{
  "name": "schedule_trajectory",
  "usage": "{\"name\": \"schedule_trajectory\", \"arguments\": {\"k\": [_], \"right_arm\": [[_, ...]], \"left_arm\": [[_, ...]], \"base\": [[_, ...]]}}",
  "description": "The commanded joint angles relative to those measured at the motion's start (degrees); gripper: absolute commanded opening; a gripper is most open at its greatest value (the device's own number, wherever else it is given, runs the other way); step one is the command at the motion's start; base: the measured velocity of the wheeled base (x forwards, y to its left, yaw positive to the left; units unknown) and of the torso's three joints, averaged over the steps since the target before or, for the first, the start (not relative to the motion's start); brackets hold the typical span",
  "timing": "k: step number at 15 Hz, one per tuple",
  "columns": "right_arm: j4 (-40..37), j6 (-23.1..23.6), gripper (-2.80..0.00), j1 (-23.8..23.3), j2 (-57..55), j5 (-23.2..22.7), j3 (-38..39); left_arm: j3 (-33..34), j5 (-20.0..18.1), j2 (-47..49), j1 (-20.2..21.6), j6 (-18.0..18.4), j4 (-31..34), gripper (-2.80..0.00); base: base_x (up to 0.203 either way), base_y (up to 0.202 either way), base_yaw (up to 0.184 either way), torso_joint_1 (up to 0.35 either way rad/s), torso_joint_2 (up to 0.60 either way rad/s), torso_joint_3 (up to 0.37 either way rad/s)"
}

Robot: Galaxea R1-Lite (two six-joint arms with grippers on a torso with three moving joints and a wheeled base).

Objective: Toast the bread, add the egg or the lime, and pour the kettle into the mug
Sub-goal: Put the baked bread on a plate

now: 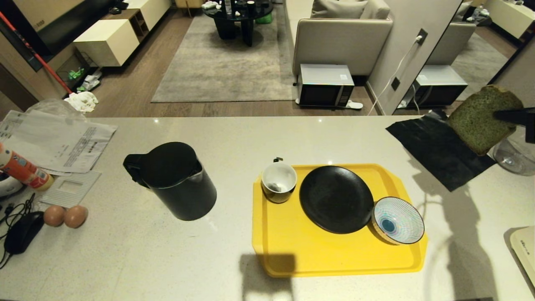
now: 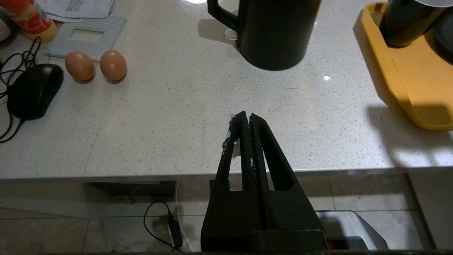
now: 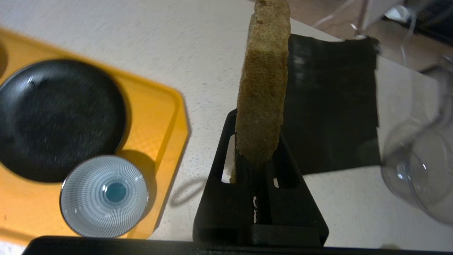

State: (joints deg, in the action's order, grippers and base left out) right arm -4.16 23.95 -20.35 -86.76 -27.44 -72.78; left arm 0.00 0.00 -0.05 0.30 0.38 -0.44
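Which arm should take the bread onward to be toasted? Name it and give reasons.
Right. The right gripper is shut on the bread, held in the air above the black mat. The left gripper is shut and empty at the near counter edge, far from the bread.

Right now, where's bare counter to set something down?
Bare counter between the kettle and yellow tray, and along the near edge. Crowded far left: papers, two brown eggs, mouse. Right: black mat.

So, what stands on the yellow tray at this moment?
On the yellow tray stand the mug, a black plate and a striped bowl. The tray surface beneath them is bare.
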Motion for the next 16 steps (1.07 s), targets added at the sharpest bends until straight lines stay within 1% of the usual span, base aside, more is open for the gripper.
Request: {"name": "schedule_trajectory", "arguments": {"k": [1, 2, 4, 5, 6, 8, 10, 11, 14, 16], "right_arm": [[-0.1, 6.9, -2.80, 3.2, -0.1, -0.5, 5.7], [0.0, 9.9, -2.80, 4.4, 0.1, -0.7, 8.4], [0.2, 14.3, -2.80, 6.7, 0.3, -0.9, 12.8], [1.7, 16.0, -2.80, 7.6, 0.2, -0.9, 14.3], [4.1, 16.7, -2.80, 8.5, 0.0, -0.9, 16.0], [13.1, 17.2, -2.80, 11.1, -0.6, -0.9, 21.2], [21.4, 17.0, -2.80, 14.4, -1.5, -0.8, 24.6], [22.8, 16.9, -2.80, 16.0, -1.7, -0.8, 24.9], [23.4, 17.0, -2.80, 20.7, -1.4, -0.8, 25.9], [25.8, 17.2, -2.80, 22.7, -2.2, -0.6, 27.8]], "left_arm": [[0.0, 0.0, 0.0, 0.0, 0.0, 0.0, -2.80], [0.0, 0.0, 0.0, 0.0, 0.1, 0.0, -2.80], [0.0, 0.0, 0.0, 0.0, 0.0, 0.0, -2.80], [0.0, 0.0, 0.0, 0.0, 0.0, 0.0, -2.80], [0.0, 0.0, 0.0, 0.0, 0.0, 0.0, -2.80], [0.0, 0.0, 0.0, 0.0, 0.0, 0.0, -2.80], [0.0, 0.0, 0.0, 0.0, 0.0, 0.0, -2.80], [0.0, 0.0, 0.0, 0.0, 0.1, 0.0, -2.80], [0.0, 0.0, 0.0, 0.0, 0.0, 0.0, -2.80], [0.0, 0.0, 0.0, 0.0, 0.0, 0.0, -2.80]], "base": [[0.000, 0.000, 0.000, 0.000, 0.00, 0.000], [0.000, 0.000, 0.000, 0.000, 0.00, 0.000], [0.000, 0.000, 0.000, 0.000, 0.00, 0.000], [0.000, 0.000, 0.000, 0.000, 0.00, 0.000], [0.000, 0.000, 0.000, 0.000, 0.00, 0.000], [0.000, 0.000, 0.000, 0.000, 0.00, 0.000], [0.000, 0.000, 0.000, 0.000, 0.00, 0.000], [0.000, 0.000, 0.000, 0.000, 0.00, 0.000], [0.000, 0.000, 0.000, 0.000, 0.00, 0.000], [0.000, 0.000, 0.000, 0.000, 0.00, 0.000]]}}
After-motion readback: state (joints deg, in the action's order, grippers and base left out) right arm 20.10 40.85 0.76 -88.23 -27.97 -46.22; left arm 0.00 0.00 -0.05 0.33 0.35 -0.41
